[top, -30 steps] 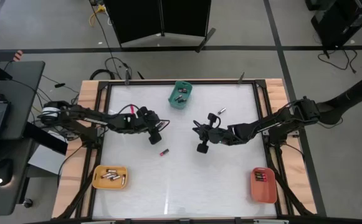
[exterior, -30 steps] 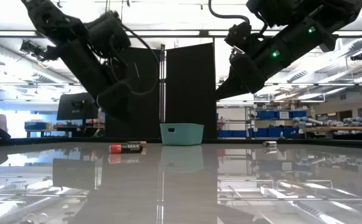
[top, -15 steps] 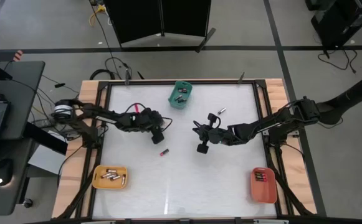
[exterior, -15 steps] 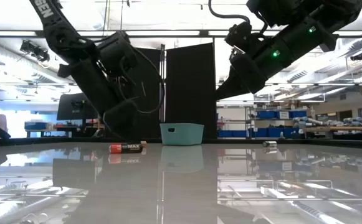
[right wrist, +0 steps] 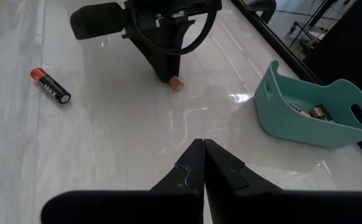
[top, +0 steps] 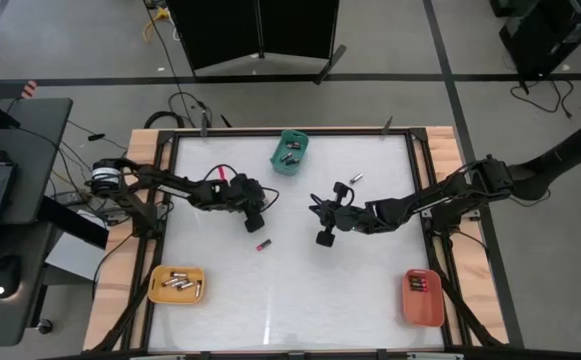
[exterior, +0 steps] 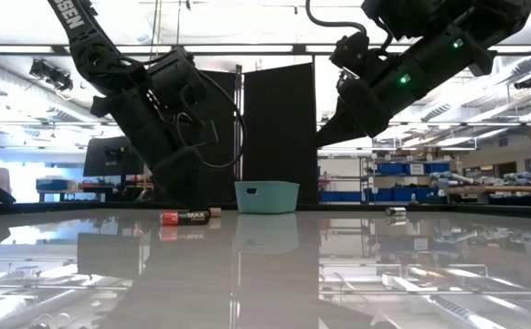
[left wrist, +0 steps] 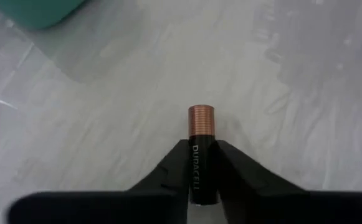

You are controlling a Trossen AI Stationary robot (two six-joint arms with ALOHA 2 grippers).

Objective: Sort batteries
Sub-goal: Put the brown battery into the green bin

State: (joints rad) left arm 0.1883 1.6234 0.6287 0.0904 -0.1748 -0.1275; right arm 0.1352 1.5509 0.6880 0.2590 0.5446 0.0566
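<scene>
Now the left gripper [left wrist: 200,171], low over the table [top: 300,290] near the teal tray [top: 291,151], has its fingers clamped on a copper-topped battery [left wrist: 200,134], so I'd guess a lift toward a tray comes next, while the right gripper [right wrist: 204,163] waits with fingers together.

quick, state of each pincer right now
Left pincer: closed on a black, copper-ended cylindrical battery.
Right pincer: closed, holding nothing.
</scene>
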